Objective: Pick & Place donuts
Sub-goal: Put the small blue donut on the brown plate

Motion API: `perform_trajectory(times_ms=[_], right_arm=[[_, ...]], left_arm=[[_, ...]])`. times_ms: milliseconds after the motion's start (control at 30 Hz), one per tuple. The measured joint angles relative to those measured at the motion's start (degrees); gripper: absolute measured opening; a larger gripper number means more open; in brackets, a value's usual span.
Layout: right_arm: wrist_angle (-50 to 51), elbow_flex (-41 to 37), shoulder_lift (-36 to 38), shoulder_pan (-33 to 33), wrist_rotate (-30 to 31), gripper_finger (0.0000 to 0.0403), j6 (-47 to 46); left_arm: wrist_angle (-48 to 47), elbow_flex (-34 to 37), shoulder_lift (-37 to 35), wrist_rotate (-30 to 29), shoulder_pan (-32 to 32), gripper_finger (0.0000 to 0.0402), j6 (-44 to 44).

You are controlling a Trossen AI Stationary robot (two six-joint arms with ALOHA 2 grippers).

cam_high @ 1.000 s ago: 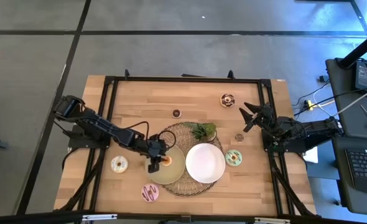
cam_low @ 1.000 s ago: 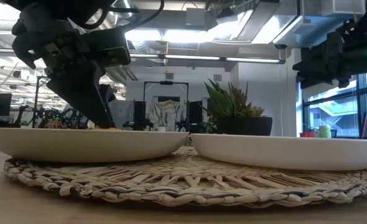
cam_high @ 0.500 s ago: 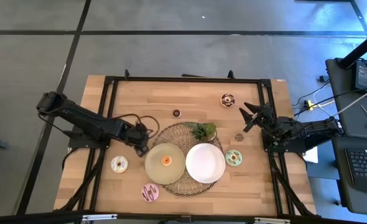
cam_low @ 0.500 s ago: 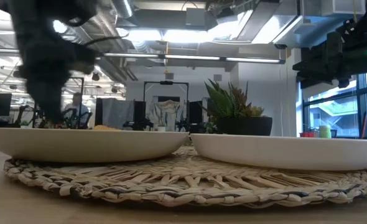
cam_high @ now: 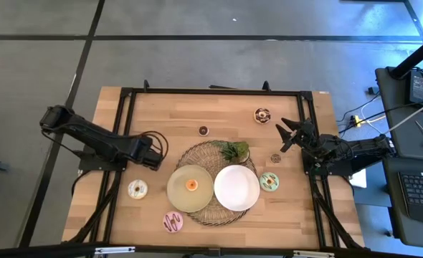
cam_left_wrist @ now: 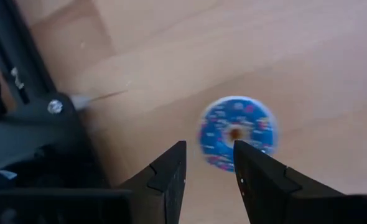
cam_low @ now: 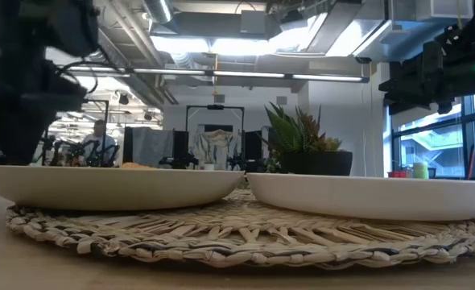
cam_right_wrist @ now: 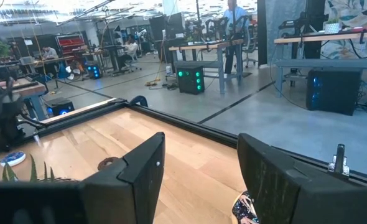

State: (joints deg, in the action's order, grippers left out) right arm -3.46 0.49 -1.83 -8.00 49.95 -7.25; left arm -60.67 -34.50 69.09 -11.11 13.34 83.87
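An orange-iced donut (cam_high: 191,185) lies flat on the tan left plate (cam_high: 177,197); its top peeks over the plate's rim (cam_low: 137,166). My left gripper (cam_high: 156,159) hovers open and empty over the bare wood left of the plates. Past its fingers, the left wrist view (cam_left_wrist: 208,152) shows a sprinkled donut (cam_left_wrist: 236,134) flat on the table, likely the cream donut (cam_high: 137,189). Other donuts lie on the wood: pink striped (cam_high: 173,222), mint green (cam_high: 269,181), tan (cam_high: 275,158), chocolate (cam_high: 262,115) and a small dark one (cam_high: 203,130). My right gripper (cam_high: 290,133) waits open at the right edge (cam_right_wrist: 201,146).
Both plates, tan and white (cam_high: 236,188), sit on a round woven mat (cam_high: 210,215) at the table's middle. A green leafy sprig (cam_high: 234,150) stands at the mat's far side. A black frame (cam_high: 125,129) runs along the table's edges. People and desks show in the room beyond.
My left gripper has moved away from the orange donut on the tan plate and drawn back toward the table's left edge and a little toward the far edge. The orange donut has stayed lying on the plate.
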Motion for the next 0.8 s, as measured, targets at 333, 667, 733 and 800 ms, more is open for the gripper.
perform_trajectory(times_ms=[333,667,733,800], right_arm=[[0.00,0.00,0.00,0.01,0.00,0.0202,0.00],[0.00,0.00,0.00,0.01,0.00,0.0202,0.02],[0.00,0.00,0.00,0.01,0.00,0.0202,0.04],[0.00,0.00,0.00,0.00,0.00,0.0202,0.07]], left_arm=[[7.37,5.14,0.14,0.20,0.00,0.0127,1.09],[10.16,5.31,0.17,-2.96,0.00,0.0127,-1.11],[10.15,5.31,0.17,-3.35,0.00,0.0127,-1.11],[10.15,5.31,0.17,-3.37,0.00,0.0127,-1.11]])
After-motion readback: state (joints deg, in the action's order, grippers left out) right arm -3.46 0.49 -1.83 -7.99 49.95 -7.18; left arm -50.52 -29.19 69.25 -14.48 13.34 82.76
